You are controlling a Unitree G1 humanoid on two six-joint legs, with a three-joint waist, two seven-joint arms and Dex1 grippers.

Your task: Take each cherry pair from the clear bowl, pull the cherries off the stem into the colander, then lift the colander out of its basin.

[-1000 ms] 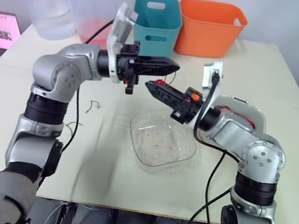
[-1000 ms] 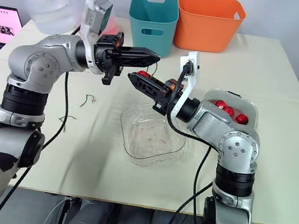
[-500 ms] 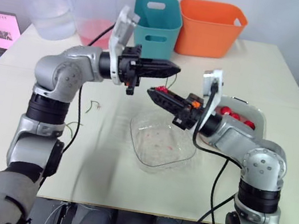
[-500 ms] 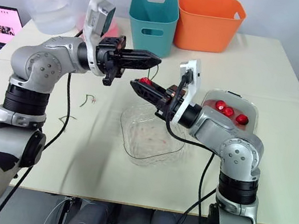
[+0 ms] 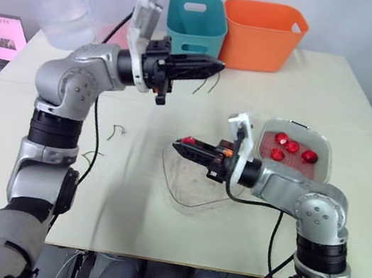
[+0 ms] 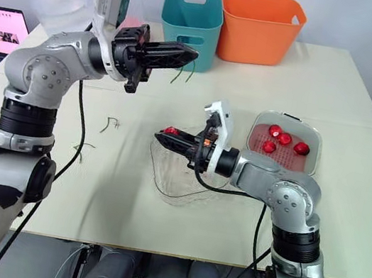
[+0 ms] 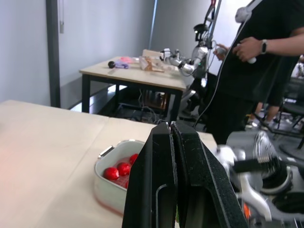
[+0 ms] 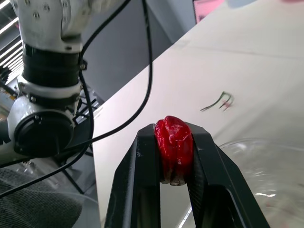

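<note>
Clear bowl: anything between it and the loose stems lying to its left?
No. Both eye views show bare tabletop between the clear bowl and the loose stems.

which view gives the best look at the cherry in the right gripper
The right wrist view: the cherry sits close up, clamped between the fingers of the right gripper. Both eye views show it as a small red spot at that gripper's tip, by the rim of the clear bowl.

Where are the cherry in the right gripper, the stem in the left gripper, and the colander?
cherry (image 8: 174, 149), right wrist view, middle of its red skin.
stem (image 6: 178, 75), right eye view, the hanging green strand.
colander (image 6: 287, 157), right eye view, bare part of its floor.
</note>
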